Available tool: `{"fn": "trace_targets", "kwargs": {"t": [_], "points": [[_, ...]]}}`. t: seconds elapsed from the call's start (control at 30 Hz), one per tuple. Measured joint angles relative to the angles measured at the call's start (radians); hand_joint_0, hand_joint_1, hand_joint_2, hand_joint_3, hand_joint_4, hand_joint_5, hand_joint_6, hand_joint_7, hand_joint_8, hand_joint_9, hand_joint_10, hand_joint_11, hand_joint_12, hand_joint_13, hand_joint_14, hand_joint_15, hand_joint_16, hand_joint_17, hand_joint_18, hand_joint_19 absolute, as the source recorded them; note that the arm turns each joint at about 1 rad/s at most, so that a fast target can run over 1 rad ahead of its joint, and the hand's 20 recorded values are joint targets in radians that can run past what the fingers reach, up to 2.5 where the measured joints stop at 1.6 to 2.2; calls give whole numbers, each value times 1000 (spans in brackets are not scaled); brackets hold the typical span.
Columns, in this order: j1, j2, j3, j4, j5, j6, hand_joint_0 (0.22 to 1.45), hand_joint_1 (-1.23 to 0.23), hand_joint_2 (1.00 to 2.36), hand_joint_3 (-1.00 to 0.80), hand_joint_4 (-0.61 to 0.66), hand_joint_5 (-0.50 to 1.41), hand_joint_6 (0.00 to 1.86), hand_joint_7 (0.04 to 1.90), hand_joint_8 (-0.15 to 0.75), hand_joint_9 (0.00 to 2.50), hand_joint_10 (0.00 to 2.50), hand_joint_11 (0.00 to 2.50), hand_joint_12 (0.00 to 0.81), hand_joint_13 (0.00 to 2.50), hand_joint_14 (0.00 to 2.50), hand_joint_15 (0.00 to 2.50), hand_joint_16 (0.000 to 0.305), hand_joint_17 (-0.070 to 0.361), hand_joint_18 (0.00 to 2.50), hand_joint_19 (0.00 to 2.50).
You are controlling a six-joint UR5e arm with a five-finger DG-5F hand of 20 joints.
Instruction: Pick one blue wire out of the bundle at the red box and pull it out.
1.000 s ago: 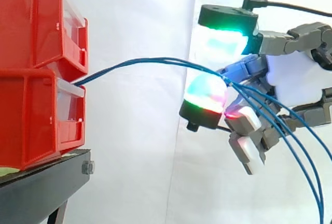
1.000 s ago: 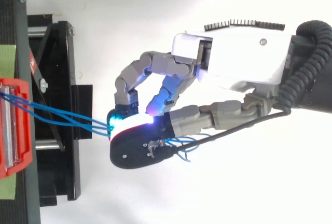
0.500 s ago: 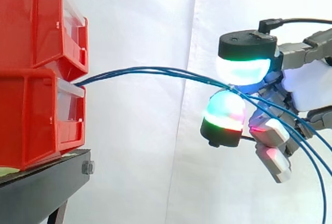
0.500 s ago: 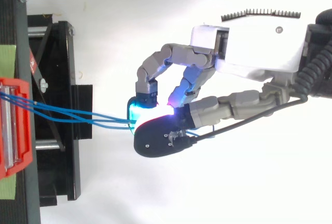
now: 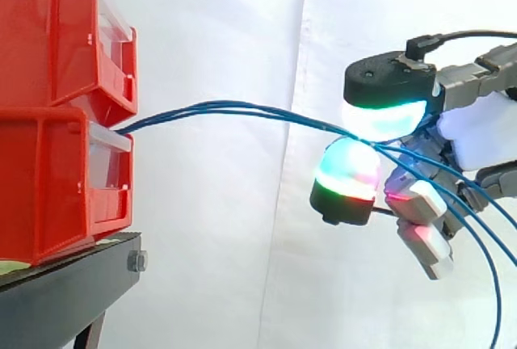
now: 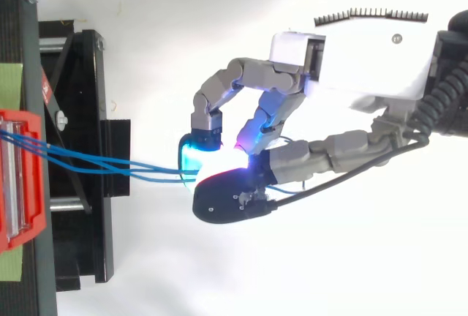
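Plainly thin and limp, the blue wires (image 5: 242, 111) arc from the front of the lower red box (image 5: 48, 187) at left across to the hand (image 6: 351, 67) at right, then droop beyond it. They look light and slippery, so a firm pinch on the whole bundle where they run together would suit. Its glowing pads (image 5: 384, 115) press together on the wires; how many are caught cannot be told. Other fingers curl below.

Black stand (image 5: 69, 288) at left; lower red bin (image 5: 44, 179) sits on it, upper red bin (image 5: 44, 34) stacked above.
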Motion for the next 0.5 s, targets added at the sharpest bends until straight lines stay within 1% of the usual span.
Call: {"fn": "trace_targets", "kwargs": {"t": [0.07, 0.1, 0.13, 0.2, 0.33, 0.4, 0.43, 0.5], "points": [[0, 0, 1, 4, 1, 0, 668, -766, 1016, -241, 106, -211, 934, 786, 353, 1046, 15, 845, 377, 994, 23, 621, 39, 88, 858, 585], [1, 0, 3, 6, 1, 1, 658, -796, 1013, -347, 111, -210, 933, 796, 350, 1047, 15, 847, 377, 996, 24, 618, 39, 87, 873, 574], [1, 0, 4, 7, 1, 2, 651, -794, 1010, -378, 114, -210, 933, 796, 347, 1050, 15, 839, 373, 998, 21, 617, 39, 87, 874, 574], [1, 0, 8, 9, 2, 1, 636, -762, 1000, -500, 130, -203, 934, 816, 347, 1072, 15, 840, 368, 998, 24, 616, 38, 86, 878, 581], [2, 0, 10, 9, 2, 0, 590, -686, 1000, -500, 135, -197, 931, 824, 351, 1101, 15, 843, 370, 1015, 23, 627, 38, 85, 883, 590], [1, 0, 10, 9, 1, 0, 571, -587, 1000, -500, 130, -182, 921, 850, 356, 1148, 13, 839, 376, 1030, 21, 635, 38, 85, 884, 598], [1, 0, 10, 9, 1, 0, 568, -569, 1000, -500, 130, -181, 919, 859, 359, 1150, 15, 838, 377, 1033, 21, 633, 38, 85, 884, 607], [1, 0, 10, 9, 1, -1, 591, -491, 1001, -484, 118, -177, 914, 887, 358, 1164, 16, 827, 375, 1033, 21, 639, 37, 84, 869, 626]]}}
